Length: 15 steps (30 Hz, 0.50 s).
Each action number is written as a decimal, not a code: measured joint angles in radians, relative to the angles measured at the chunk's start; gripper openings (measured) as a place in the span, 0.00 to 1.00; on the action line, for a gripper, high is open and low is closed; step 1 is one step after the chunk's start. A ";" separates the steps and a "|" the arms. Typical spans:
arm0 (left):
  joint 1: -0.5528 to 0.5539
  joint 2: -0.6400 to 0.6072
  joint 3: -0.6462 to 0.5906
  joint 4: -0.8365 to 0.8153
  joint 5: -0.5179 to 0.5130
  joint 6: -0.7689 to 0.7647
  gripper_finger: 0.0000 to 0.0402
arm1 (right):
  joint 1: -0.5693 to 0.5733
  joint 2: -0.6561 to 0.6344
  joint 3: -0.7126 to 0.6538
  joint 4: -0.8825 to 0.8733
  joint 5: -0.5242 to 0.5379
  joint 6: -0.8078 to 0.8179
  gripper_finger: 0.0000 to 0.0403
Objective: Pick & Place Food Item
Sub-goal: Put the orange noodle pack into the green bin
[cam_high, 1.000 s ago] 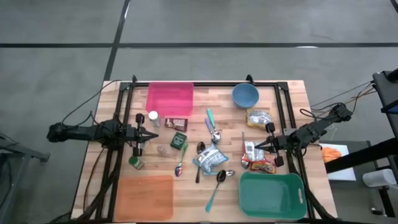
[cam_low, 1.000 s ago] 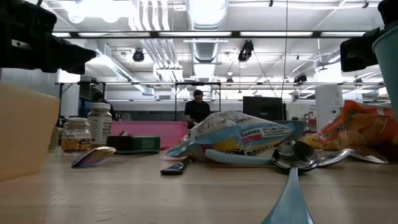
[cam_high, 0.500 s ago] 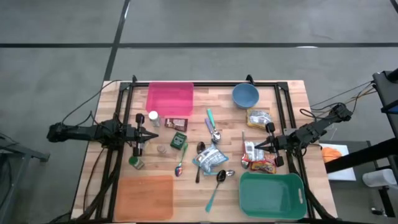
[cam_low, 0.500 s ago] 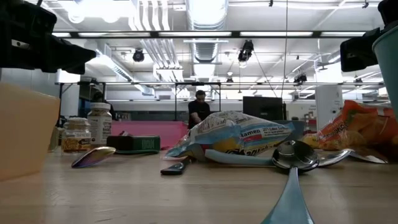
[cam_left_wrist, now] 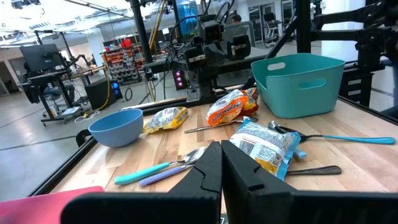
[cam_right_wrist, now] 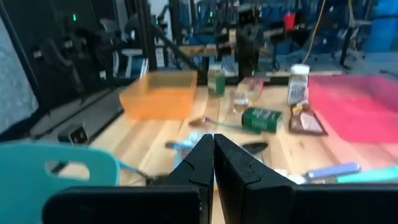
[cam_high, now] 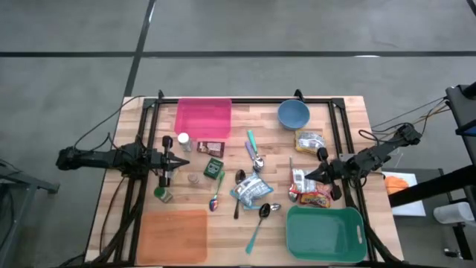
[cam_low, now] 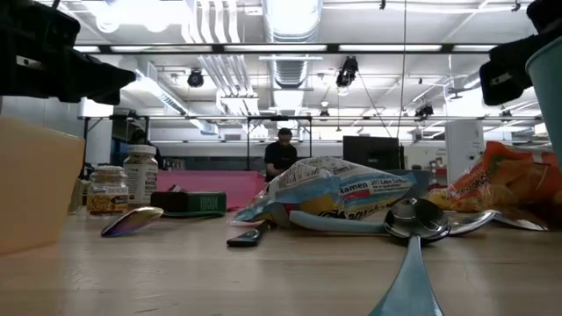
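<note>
Food packets lie flat on the wooden table: a blue-and-white ramen packet (cam_high: 251, 190) (cam_left_wrist: 264, 144) at the middle, an orange-red packet (cam_high: 312, 196) (cam_left_wrist: 230, 106) and a white one (cam_high: 299, 181) at the right, and a yellow bag (cam_high: 309, 141) farther back. My left gripper (cam_high: 186, 159) (cam_left_wrist: 221, 146) is shut and level above the table's left side, pointing right. My right gripper (cam_high: 305, 176) (cam_right_wrist: 213, 138) is shut and level above the right side, its tips over the white packet. Neither touches anything.
A teal bin (cam_high: 325, 232) stands at the near right and an orange bin (cam_high: 172, 236) at the near left. A pink tray (cam_high: 203, 117) and a blue bowl (cam_high: 294, 114) sit at the far edge. Spoons (cam_high: 256, 223), jars (cam_high: 183, 141) and a green box (cam_high: 213, 167) lie between.
My right gripper has rolled a little about the line it points along, staying in place and shut. The food packets lie as before.
</note>
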 joint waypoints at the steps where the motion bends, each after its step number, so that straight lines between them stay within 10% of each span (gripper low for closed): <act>1: 0.000 0.000 0.000 0.000 0.000 0.000 0.00 | 0.000 0.000 0.000 0.004 -0.013 -0.007 0.02; 15: 0.000 0.000 0.000 0.000 0.000 0.000 0.00 | 0.001 0.076 0.024 -0.001 -0.045 -0.032 0.02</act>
